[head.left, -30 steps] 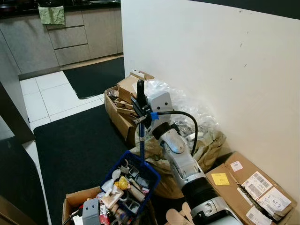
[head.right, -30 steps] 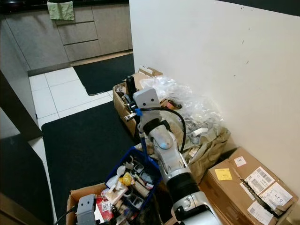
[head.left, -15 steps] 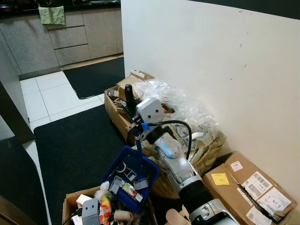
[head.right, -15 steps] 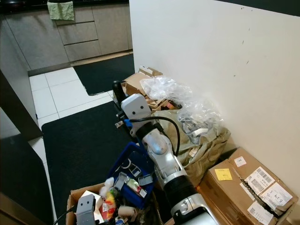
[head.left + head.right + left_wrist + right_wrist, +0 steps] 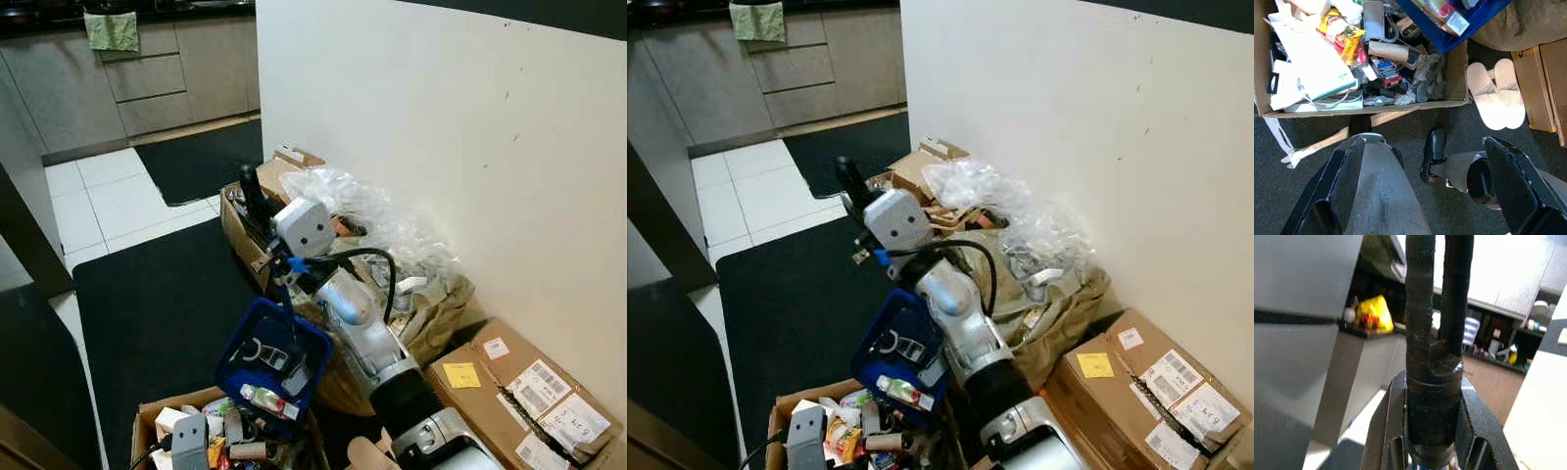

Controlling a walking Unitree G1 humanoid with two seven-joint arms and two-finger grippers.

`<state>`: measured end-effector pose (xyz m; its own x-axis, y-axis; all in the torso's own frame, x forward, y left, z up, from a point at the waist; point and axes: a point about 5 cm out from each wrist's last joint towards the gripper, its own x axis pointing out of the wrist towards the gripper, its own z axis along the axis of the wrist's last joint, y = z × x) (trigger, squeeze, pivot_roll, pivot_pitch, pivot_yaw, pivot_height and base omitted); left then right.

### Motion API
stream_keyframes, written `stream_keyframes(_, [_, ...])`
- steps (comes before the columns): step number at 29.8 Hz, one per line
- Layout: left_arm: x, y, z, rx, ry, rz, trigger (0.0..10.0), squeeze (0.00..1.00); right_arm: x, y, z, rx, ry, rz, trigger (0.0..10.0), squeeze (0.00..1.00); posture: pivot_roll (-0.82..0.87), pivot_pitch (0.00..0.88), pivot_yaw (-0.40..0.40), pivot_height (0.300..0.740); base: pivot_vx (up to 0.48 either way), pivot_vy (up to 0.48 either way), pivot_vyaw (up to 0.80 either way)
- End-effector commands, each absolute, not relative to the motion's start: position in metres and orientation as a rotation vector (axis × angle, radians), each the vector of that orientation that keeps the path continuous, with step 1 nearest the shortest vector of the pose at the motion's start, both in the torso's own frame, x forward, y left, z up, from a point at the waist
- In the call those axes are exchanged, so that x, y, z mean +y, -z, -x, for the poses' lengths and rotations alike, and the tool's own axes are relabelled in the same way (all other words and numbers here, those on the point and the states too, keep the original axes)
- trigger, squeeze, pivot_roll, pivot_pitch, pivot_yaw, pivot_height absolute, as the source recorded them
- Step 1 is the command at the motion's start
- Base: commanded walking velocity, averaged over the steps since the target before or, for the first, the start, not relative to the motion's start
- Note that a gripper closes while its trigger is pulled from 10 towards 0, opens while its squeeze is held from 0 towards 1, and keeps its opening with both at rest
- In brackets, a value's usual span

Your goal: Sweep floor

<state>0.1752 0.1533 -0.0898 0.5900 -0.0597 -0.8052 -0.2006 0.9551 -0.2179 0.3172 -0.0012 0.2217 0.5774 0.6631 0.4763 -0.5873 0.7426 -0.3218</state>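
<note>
A white wall point(image 5: 441, 127) ran along my right, with black mats point(image 5: 162, 304) over pale tile point(image 5: 108, 201) leading toward grey kitchen cabinets point(image 5: 147, 73). Against the wall's foot lay a torn cardboard box point(image 5: 257, 191), crumpled clear plastic point(image 5: 367, 211) over a brown sack point(image 5: 431, 313), and a labelled parcel point(image 5: 534, 387) by the corner.

My right gripper point(image 5: 253, 191) was clamped narrow on the black-wrapped grip point(image 5: 1432, 382) of a blue dustpan point(image 5: 269, 357), which hung tipped over the far right corner of an open cardboard rubbish box point(image 5: 1449, 73). A small bottle point(image 5: 901, 392) and a few scraps were in the pan; wrappers, a paper tube point(image 5: 1386, 51) and packets lay in the box. My left gripper point(image 5: 1415, 191) hung low beside that box, fingers spread wide and holding nothing, white slippers point(image 5: 1498, 93) nearby.

I judged the pan light and stiff, though top-heavy on its thin handle, so the taped grip seemed the right hold; loose litter could slide off sideways.
</note>
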Motion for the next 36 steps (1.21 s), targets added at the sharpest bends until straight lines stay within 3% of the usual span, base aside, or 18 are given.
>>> stream_keyframes(1, [0.157, 0.091, -0.174, 0.952, -0.085, 0.286, 10.0, 0.0, 0.001, -0.247, -0.313, -0.713, -0.737, 0.089, 10.0, 0.0, 0.0, 0.003, -0.038, 0.74, 0.0, 0.0, 0.0])
stream_keyframes(18, [0.157, 0.089, -0.178, 0.948, -0.084, 0.278, 10.0, 0.0, 0.022, -0.233, -0.3, -0.671, -0.873, 0.088, 10.0, 0.0, 0.01, 0.006, -0.033, 0.74, 0.0, 0.0, 0.0])
stream_keyframes(26, [0.159, 0.088, -0.179, 0.95, -0.081, 0.27, 10.0, 0.0, 0.021, -0.245, -0.311, -0.672, -0.829, 0.058, 10.0, 0.0, 0.02, 0.003, -0.037, 0.74, 0.0, 0.0, 0.0])
stream_keyframes(30, [0.159, 0.088, -0.18, 0.946, -0.079, 0.269, 10.0, 0.0, 0.028, -0.241, -0.307, -0.684, -0.858, 0.112, 10.0, 0.0, 0.02, 0.001, -0.036, 0.74, 0.0, 0.0, 0.0])
stream_keyframes(36, [0.16, 0.088, -0.18, 0.96, -0.103, 0.268, 10.0, 0.0, 0.038, -0.248, -0.296, -0.844, -0.914, 0.347, 10.0, 0.0, 0.02, 0.0, -0.034, 0.74, 0.0, 0.0, 0.0])
